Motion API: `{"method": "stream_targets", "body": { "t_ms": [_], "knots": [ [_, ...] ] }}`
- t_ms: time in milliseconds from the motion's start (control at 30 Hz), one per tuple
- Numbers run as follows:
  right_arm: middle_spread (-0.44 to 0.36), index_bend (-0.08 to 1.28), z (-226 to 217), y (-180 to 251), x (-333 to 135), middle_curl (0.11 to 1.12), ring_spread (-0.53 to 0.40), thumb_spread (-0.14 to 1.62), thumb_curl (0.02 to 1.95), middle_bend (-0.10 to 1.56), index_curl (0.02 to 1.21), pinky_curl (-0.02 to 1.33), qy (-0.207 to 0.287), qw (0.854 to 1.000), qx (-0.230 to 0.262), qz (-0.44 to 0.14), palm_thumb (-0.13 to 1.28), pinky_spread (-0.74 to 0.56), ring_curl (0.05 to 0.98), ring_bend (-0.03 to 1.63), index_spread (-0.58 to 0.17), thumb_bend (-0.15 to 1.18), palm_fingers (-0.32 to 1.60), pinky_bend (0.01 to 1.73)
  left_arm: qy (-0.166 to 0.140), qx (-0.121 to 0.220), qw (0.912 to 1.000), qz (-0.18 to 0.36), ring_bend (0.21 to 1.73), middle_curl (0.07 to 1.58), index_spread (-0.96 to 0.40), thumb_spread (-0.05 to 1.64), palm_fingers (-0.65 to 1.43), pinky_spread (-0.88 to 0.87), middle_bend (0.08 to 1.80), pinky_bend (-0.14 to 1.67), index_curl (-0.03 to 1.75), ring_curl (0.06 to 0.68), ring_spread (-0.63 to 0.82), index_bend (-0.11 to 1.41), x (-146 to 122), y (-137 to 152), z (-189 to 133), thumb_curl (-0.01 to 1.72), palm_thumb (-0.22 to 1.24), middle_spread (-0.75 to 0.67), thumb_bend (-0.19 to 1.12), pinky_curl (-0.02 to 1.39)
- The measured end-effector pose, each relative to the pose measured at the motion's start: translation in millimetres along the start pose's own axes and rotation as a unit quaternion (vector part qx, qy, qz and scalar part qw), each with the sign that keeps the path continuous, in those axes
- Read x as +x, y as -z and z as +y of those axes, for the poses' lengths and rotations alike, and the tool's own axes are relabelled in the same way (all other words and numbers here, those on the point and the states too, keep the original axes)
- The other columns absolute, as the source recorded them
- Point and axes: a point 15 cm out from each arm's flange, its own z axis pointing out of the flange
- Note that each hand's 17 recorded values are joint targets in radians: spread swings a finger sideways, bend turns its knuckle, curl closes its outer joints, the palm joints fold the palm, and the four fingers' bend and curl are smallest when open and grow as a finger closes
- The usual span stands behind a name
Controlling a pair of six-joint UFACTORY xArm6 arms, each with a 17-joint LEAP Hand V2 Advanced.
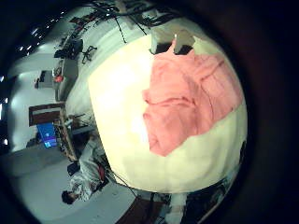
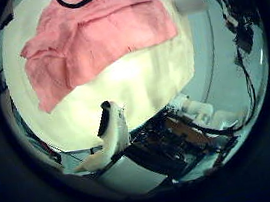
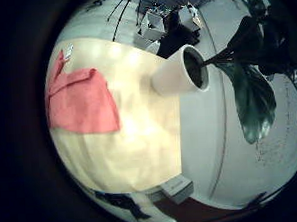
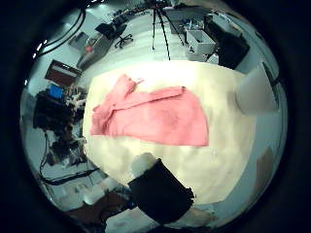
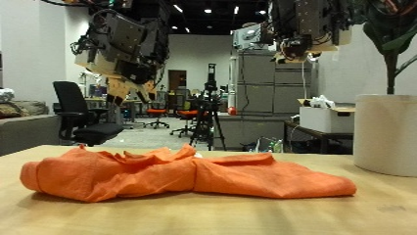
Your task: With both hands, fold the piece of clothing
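Note:
An orange piece of clothing lies crumpled and partly spread on the light wooden table. My left hand hangs high above its one end, fingers relaxed and holding nothing. My right hand hangs high above the other end, fingers relaxed and empty. One of the left hand's fingers shows in its thumb side view.
A white pot with a green plant stands on the table near the right hand, beside the clothing's end; it also shows in the right little finger side palm view. An office chair and a tripod stand behind the table.

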Motion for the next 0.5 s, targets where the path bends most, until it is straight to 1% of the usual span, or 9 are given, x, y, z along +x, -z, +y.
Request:
{"method": "stream_targets", "body": {
  "t_ms": [133,200,300,333,367,467,500],
  "knots": [
    [0.009,0.21,13,-14,-1,0.35,0.145,1.43,0.27,0.34,0.40,0.23,0.004,1.000,-0.018,0.001,0.06,0.32,0.224,0.43,-0.320,0.53,0.21,0.37,0.000,-0.010,0.9999,0.006,0.51,0.25,0.15,1.17,-0.09,0.48,0.16,0.43,0.27,0.223,0.54,0.14,5,-10,8,0.33,0.41,0.46,-0.02,0.31],
    [-0.023,0.19,13,-20,-2,0.35,0.146,1.41,0.26,0.32,0.40,0.23,0.006,1.000,-0.021,0.001,0.07,0.32,0.223,0.42,-0.325,0.51,0.22,0.36,0.000,-0.013,0.9999,0.007,0.51,0.24,0.15,1.16,-0.08,0.48,0.17,0.43,0.26,0.222,0.54,0.14,7,-13,10,0.32,0.41,0.46,-0.02,0.31],
    [-0.042,0.19,19,-35,-3,0.34,0.146,1.41,0.24,0.30,0.39,0.23,0.008,0.999,-0.036,0.002,0.09,0.32,0.219,0.41,-0.333,0.48,0.23,0.34,-0.001,-0.025,0.9996,0.008,0.51,0.24,0.15,1.17,-0.08,0.48,0.17,0.43,0.25,0.222,0.54,0.14,7,-24,20,0.32,0.41,0.46,-0.02,0.31],
    [-0.006,0.18,22,-44,-4,0.34,0.142,1.41,0.24,0.28,0.39,0.23,0.009,0.999,-0.043,0.002,0.09,0.32,0.221,0.41,-0.335,0.47,0.24,0.34,-0.002,-0.031,0.9995,0.009,0.51,0.23,0.15,1.17,-0.08,0.48,0.17,0.43,0.25,0.221,0.54,0.14,7,-28,23,0.32,0.41,0.46,-0.02,0.31],
    [0.010,0.18,24,-53,-4,0.33,0.140,1.40,0.23,0.26,0.38,0.24,0.009,0.999,-0.049,0.002,0.08,0.32,0.221,0.40,-0.330,0.45,0.23,0.34,-0.002,-0.035,0.9993,0.011,0.50,0.23,0.15,1.17,-0.08,0.48,0.17,0.42,0.25,0.221,0.54,0.14,6,-33,25,0.32,0.41,0.46,-0.02,0.31],
    [0.036,0.18,24,-75,-1,0.31,0.118,1.39,0.22,0.17,0.38,0.25,0.012,0.998,-0.065,0.006,0.09,0.32,0.224,0.40,-0.316,0.42,0.18,0.37,0.000,-0.037,0.9993,0.011,0.50,0.23,0.15,1.17,-0.08,0.48,0.17,0.42,0.24,0.221,0.54,0.14,6,-36,25,0.32,0.42,0.46,-0.02,0.31],
    [0.046,0.17,24,-81,-1,0.31,0.121,1.39,0.22,0.17,0.37,0.25,0.013,0.997,-0.071,0.007,0.10,0.32,0.222,0.40,-0.313,0.41,0.18,0.38,0.000,-0.037,0.9992,0.011,0.50,0.23,0.15,1.17,-0.08,0.48,0.17,0.42,0.24,0.221,0.54,0.14,6,-37,25,0.32,0.42,0.46,-0.02,0.31]
  ]
}}
